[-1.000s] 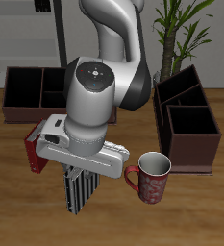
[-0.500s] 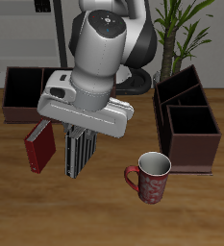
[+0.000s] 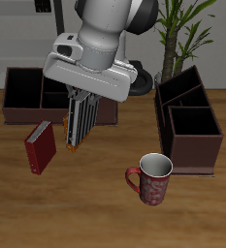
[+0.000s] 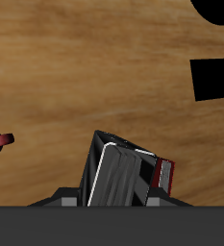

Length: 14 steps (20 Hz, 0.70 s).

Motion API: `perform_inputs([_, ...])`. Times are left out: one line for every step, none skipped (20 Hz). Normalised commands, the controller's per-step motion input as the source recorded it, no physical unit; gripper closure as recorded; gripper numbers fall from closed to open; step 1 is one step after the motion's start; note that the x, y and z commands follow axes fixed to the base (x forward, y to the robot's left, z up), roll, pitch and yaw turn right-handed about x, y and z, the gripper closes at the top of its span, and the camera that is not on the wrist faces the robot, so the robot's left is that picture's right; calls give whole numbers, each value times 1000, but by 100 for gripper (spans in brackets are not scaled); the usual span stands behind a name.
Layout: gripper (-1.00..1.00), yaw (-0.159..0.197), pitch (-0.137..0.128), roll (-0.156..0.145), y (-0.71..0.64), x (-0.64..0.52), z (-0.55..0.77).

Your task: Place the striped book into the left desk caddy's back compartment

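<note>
My gripper (image 3: 81,97) is shut on the striped book (image 3: 78,122) and holds it upright and a little tilted, well above the table. In the wrist view the striped book (image 4: 118,175) hangs right below the gripper. The left desk caddy (image 3: 212,137) is a dark maroon box seen lengthwise, beside the plant, well off to the side of the gripper. Its back compartment (image 3: 178,89) is the narrow divided section at its far end, and it shows nothing inside.
A red book (image 3: 41,147) leans on the table just beside the held book and also shows in the wrist view (image 4: 164,173). A red mug (image 3: 152,179) stands near the front edge. A second caddy (image 3: 17,108) lies stretched wide at the back. A potted plant (image 3: 185,31) stands behind the left caddy.
The gripper has risen and moved toward the table's back with the striped book in it. The red book, the mug and both caddies have not moved.
</note>
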Motion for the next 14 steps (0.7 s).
perform_inputs([100,-41,-60,-69,202,-432,161])
perform_inputs([100,13,-1,33,234,-113,42])
perform_inputs([100,60,-98,-55,326,-621,208])
perform_inputs([100,7,-96,81,521,-432,104])
perform_inputs([100,69,-27,169,528,-378,29])
perform_inputs([100,30,-13,-16,250,-290,16])
perform_inputs([100,-2,-63,144,689,-655,68])
perform_inputs([100,51,1,64,286,-152,-2])
perform_inputs([100,3,-8,16,269,-403,14])
perform_inputs([100,-4,-31,30,226,-228,36])
perform_inputs([100,44,-15,106,316,-407,-21])
perform_inputs([100,-47,-6,-4,126,-277,-29])
perform_inputs([100,-21,-3,13,381,-561,-126])
perform_inputs([100,-7,-14,4,218,-455,-151])
